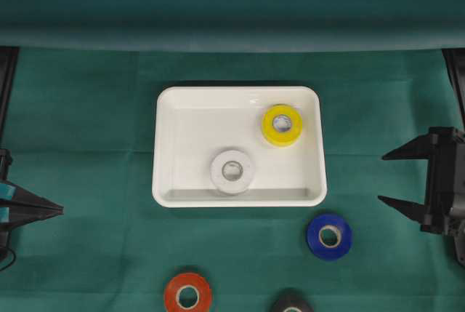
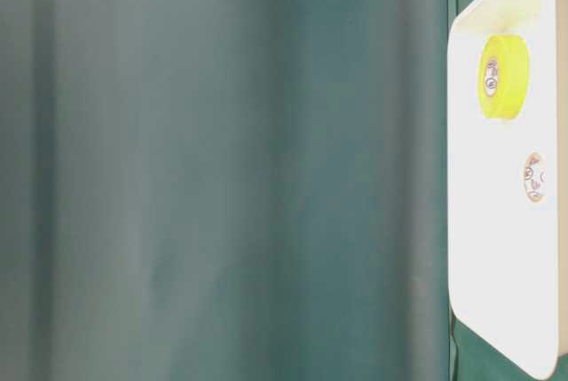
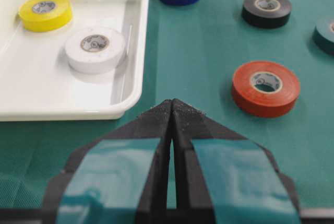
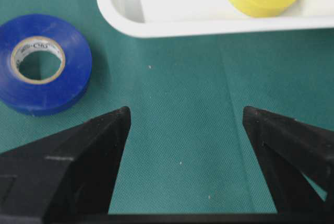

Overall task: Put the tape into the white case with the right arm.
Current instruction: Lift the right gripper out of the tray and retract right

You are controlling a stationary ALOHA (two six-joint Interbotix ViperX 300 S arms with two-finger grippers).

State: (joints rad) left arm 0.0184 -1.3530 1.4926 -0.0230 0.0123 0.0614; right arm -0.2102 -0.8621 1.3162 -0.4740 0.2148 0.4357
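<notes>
Right hand spread wide and empty beside the white case, which holds yellow and white rolls, should drop straight over the blue tape on the desk, straddle it, then pinch squarely.

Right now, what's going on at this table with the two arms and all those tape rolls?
Nothing is being held. The yellow roll and the white roll already lie in the white case. The right pincer stands open and empty off the case's right side, over bare cloth, with the blue roll lying nearest it. The left pincer is shut at the left edge. The red roll and black roll also lie outside the case.
</notes>
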